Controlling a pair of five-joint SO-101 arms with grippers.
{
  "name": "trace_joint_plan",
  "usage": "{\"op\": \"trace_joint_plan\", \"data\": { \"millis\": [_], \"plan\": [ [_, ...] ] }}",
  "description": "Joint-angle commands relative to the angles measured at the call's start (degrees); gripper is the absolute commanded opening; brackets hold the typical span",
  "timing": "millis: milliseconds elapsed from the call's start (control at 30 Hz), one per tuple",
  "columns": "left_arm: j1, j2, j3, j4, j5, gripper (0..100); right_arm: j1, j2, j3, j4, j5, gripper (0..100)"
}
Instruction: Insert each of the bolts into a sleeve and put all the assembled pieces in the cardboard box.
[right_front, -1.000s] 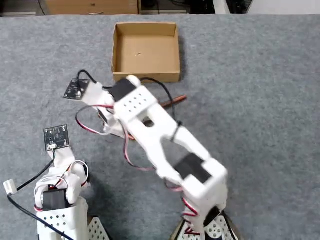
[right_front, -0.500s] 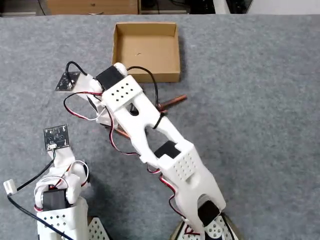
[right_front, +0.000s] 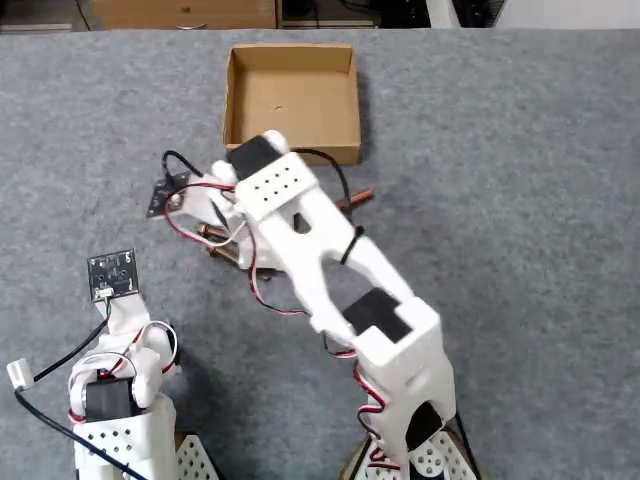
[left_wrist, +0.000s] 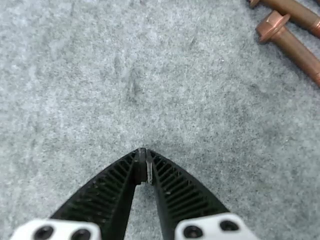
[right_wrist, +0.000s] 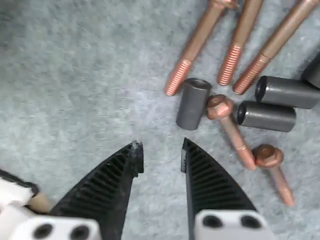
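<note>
The cardboard box (right_front: 292, 153) sits toward 12 o'clock on the grey table (right_front: 520, 200). Its floor is bare, so 0 assembled pieces are inside.

The loose parts lie at about 7 o'clock from the box, under the right arm. Its wrist view shows 5 bolts (right_wrist: 199, 47) and at least 3 sleeves (right_wrist: 192, 104) scattered together, some touching. No bolt appears to sit inside a sleeve.

The right gripper (right_wrist: 161, 150) hangs over this pile with its jaws released and nothing between them, the nearest sleeve just beyond the tips. The left gripper (left_wrist: 143, 161), at 7 o'clock on the table, is clenched on nothing above bare carpet.

The task looks to be at its start, with every insertion and every placing left to do.
</note>
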Motion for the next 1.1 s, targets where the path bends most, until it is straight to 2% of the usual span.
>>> {"op": "trace_joint_plan", "data": {
  "millis": [0, 367, 1067],
  "plan": [
    [0.53, -0.22, 0.70, 0.00, 0.53, 2, 1.45, -3.30, 4.44, -5.19, 2.29, 14.1],
    [0.09, -0.22, 0.70, 0.18, 0.26, 2, 3.82, 1.36, 8.92, -14.24, 2.64, 14.1],
    [0.09, -0.22, 0.70, 0.18, 0.26, 2, 3.47, 10.15, 8.75, -18.37, 3.69, 13.8]
  ]
}}
